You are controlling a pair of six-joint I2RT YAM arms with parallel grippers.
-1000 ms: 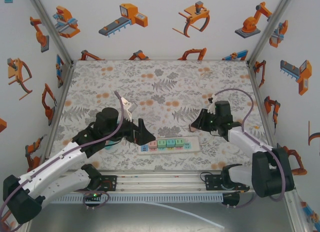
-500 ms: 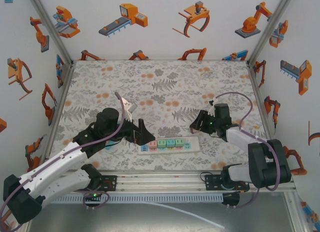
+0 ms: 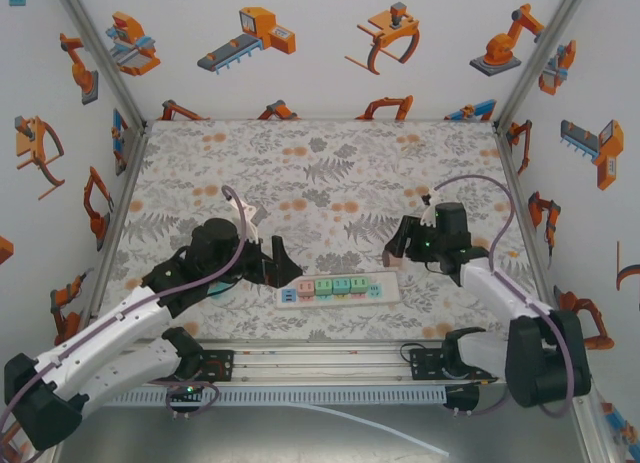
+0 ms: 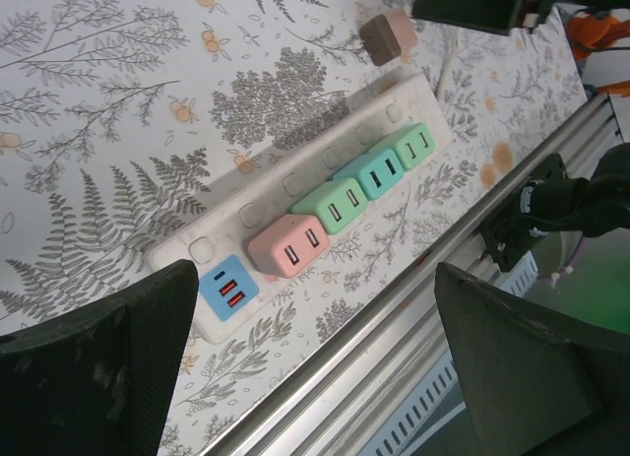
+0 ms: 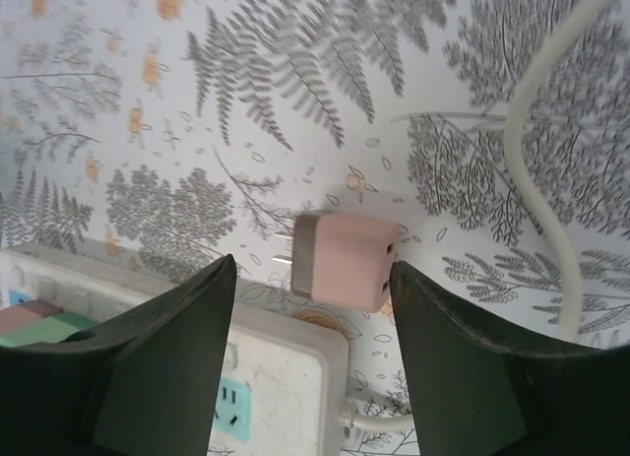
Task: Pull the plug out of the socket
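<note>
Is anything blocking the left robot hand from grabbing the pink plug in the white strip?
Nothing visible does. The left gripper hangs open over the power strip, with only air down to the pink plug. A green plug sits right beside it.

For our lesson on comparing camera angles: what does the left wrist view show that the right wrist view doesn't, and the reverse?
Of the two, the left wrist view alone gives the ports of the blue USB adapter and the aluminium rail along the table edge. The right wrist view alone gives the prongs of the loose pink plug. Both share the power strip and that plug lying on the table off its end.
</note>
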